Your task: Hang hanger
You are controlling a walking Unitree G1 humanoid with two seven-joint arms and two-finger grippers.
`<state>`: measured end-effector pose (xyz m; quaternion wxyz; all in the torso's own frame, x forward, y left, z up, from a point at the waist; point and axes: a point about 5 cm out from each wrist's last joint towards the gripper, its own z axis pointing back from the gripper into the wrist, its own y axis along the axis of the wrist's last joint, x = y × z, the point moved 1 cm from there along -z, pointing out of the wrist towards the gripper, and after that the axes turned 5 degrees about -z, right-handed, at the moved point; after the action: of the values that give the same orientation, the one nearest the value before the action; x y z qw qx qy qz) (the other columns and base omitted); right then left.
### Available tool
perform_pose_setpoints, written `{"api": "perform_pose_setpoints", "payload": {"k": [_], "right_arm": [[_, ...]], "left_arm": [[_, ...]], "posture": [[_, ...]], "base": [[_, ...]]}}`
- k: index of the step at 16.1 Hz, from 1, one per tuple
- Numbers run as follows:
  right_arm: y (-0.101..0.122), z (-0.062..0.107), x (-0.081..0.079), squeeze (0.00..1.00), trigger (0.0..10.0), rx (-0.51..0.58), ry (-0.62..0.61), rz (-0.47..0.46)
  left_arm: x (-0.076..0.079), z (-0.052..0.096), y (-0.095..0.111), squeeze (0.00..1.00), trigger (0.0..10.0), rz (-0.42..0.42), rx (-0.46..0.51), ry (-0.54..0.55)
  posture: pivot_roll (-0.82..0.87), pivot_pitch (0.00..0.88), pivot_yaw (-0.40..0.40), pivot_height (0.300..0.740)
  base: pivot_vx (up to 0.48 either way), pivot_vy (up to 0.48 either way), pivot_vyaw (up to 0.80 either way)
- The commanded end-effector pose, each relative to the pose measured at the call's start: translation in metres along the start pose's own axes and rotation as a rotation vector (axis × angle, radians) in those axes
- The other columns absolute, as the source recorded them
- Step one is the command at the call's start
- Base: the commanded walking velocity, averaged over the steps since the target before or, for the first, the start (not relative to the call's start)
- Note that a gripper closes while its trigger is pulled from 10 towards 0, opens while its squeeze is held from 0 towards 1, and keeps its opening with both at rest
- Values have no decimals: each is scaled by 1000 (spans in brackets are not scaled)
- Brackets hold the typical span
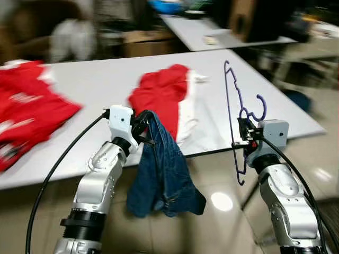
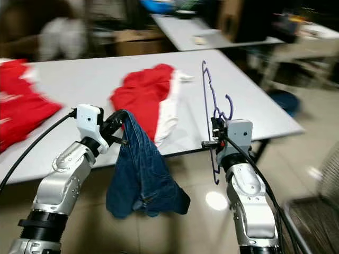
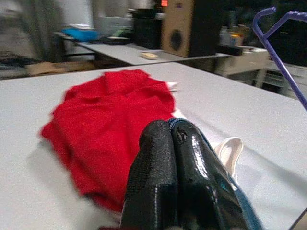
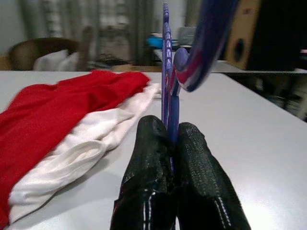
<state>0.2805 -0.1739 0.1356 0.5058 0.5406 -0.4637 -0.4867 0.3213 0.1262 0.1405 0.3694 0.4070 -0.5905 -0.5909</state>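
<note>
My right gripper [image 1: 244, 126] is shut on a purple plastic hanger [image 1: 231, 106], held upright before the table's front edge, its hook [image 1: 259, 108] curling to the right. In the right wrist view the hanger [image 4: 169, 76] rises from between the black fingers [image 4: 148, 167]. My left gripper [image 1: 143, 124] is shut on blue jeans [image 1: 164, 174], which hang down below the table edge. In the left wrist view a strip of denim [image 3: 216, 172] runs along the closed fingers [image 3: 158, 177].
A white table [image 1: 95, 79] stands ahead, with a red and white garment [image 1: 167, 92] in its middle and another red garment [image 1: 26, 111] at the left. A second table [image 1: 212, 32] and a speaker box [image 3: 184, 26] lie behind. Tiled floor [image 1: 222, 201] is below.
</note>
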Motion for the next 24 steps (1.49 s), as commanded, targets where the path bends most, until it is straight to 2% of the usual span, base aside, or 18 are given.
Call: {"api": "perform_pose_setpoints", "payload": {"k": [1, 5, 11, 14, 18, 22, 23, 24], "right_arm": [[3, 0, 3, 0, 10000, 11, -8, -3], [6, -1, 5, 0, 10000, 10, -16, 17], [3, 1, 6, 0, 10000, 8, -35, -18], [1, 3, 10, 0, 10000, -11, -57, -27], [5, 6, 11, 0, 10000, -13, -55, -26], [9, 5, 13, 0, 10000, -4, -44, -8], [10, 4, 12, 0, 10000, -1, -26, 5], [14, 2, 6, 0, 10000, 2, 63, 45]], "left_arm": [[-1, 0, 7, 0, 10000, -25, 28, 8], [3, 0, 7, 0, 10000, -35, 31, -4], [4, 0, 7, 0, 10000, -54, 29, -16], [3, 0, 5, 0, 10000, -35, 22, 0], [4, 4, 1, 0, 10000, -22, 15, 4], [4, -5, 13, 0, 10000, -42, 53, -40], [3, -6, 15, 0, 10000, -45, 60, -36], [-2, -9, 19, 0, 10000, -46, 70, -25]], "posture": [[-98, 0, 0, 740], [-104, 0, -3, 740], [-102, 0, -2, 740], [-111, 9, -9, 740], [-140, 23, -1, 740], [-131, 15, 9, 740], [-131, 15, 11, 740], [-130, 14, 18, 740]], "base": [[0, -424, 800], [0, -410, 772], [0, -335, 0], [0, 0, 0], [0, 0, -653], [0, 0, -800], [0, 0, -800], [240, 0, 0]]}}
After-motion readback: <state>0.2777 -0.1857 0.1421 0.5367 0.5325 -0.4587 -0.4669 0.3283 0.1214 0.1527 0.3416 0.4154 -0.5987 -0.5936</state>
